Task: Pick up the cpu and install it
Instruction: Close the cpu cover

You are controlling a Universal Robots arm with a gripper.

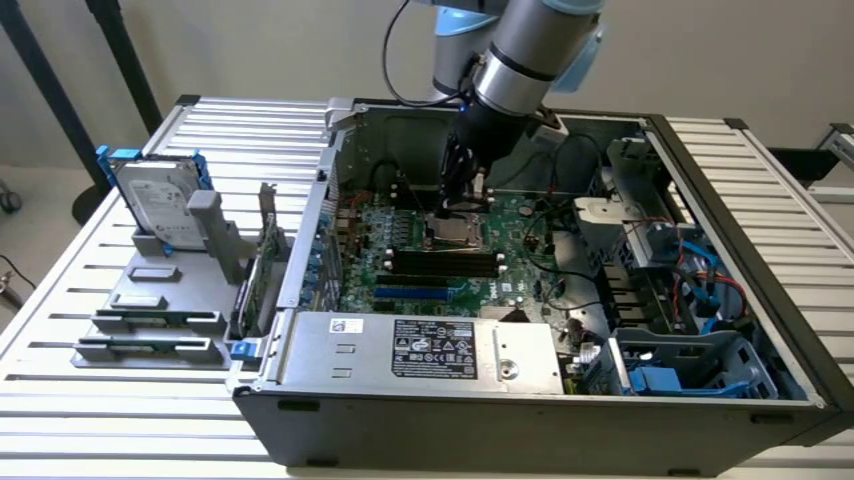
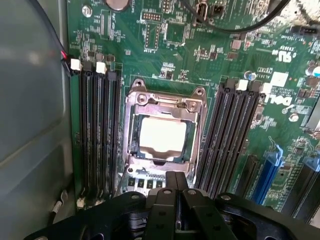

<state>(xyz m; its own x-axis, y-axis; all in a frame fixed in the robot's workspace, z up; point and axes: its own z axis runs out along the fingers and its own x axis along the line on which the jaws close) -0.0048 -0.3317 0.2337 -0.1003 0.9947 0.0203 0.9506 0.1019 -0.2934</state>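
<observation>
Motherboard (image 2: 215, 50): Dell wordmark (image 2: 283, 102) in white capitals on the green board, beyond the black slots (image 2: 235, 135) beside the gripper (image 2: 175, 182). Farther from the gripper, a white two-letter certification mark (image 2: 287, 52), not surely legible. Power supply label (image 1: 447, 348), well apart from the gripper: print too small to read. Hard drive label (image 1: 151, 200): likewise.

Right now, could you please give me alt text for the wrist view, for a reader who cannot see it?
A small, flat, shiny silver square cpu sits in the metal-framed socket of a green motherboard, flanked by long black memory slots. The gripper's black fingers, shut together, hover close to the socket's edge.
</observation>
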